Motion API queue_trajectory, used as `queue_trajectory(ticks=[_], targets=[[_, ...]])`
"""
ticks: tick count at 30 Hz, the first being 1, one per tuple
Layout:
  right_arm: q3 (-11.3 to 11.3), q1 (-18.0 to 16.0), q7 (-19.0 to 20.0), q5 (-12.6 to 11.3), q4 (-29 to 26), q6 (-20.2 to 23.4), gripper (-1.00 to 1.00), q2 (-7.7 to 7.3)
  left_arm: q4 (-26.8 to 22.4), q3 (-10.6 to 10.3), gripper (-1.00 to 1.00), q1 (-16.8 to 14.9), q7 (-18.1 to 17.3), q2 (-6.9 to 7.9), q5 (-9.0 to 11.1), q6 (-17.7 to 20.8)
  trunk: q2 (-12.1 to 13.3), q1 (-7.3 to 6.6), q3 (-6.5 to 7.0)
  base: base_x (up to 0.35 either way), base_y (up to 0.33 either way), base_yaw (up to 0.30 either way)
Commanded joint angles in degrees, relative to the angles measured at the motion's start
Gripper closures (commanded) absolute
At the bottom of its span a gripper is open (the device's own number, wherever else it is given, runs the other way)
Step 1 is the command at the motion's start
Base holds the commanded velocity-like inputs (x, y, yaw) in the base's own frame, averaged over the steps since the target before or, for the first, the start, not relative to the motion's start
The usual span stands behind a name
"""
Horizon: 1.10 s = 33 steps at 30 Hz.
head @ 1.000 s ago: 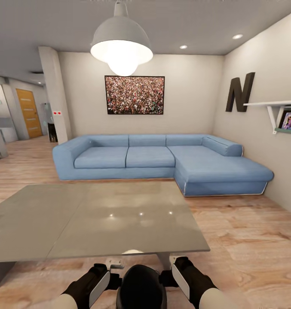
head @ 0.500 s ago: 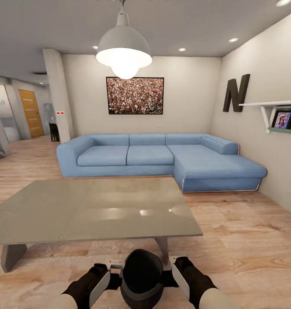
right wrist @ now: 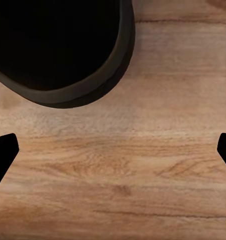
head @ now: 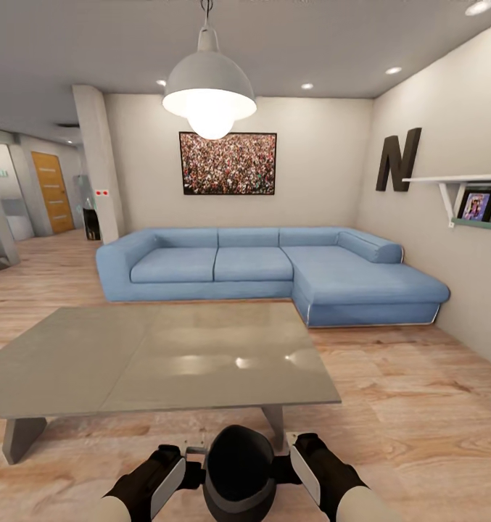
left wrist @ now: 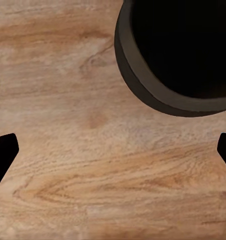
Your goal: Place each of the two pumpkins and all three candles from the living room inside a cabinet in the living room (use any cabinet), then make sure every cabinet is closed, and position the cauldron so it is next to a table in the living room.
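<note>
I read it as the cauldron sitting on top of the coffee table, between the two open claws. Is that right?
Not quite. The cauldron is down at floor level, in front of the coffee table's near edge, not on top. The head view shows it below the tabletop, and both wrist views show wood floor around it. It does sit between the open left claw and right claw.

Both arms reach forward low in the head view, black forearm sleeves with white wrist housings, roughly level and mirrored. The left end effector [head: 178, 464] and the right end effector [head: 297, 460] angle inward toward each other. In the wrist views the black fingertips [left wrist: 4, 150] of the left and those [right wrist: 4, 150] of the right sit at opposite frame edges, spread wide, nothing between them.
</note>
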Motion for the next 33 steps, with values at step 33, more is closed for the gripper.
queue_trajectory(ticks=[33], targets=[[0.37, 0.03, -0.34, -0.62, -1.08, 0.36, -1.0, -0.03, -0.32, -0.17, -1.0, -0.05, 0.57, -0.07, 1.05, 4.87, 13.22, -7.26, 5.86, 0.0, 0.0, 0.0]])
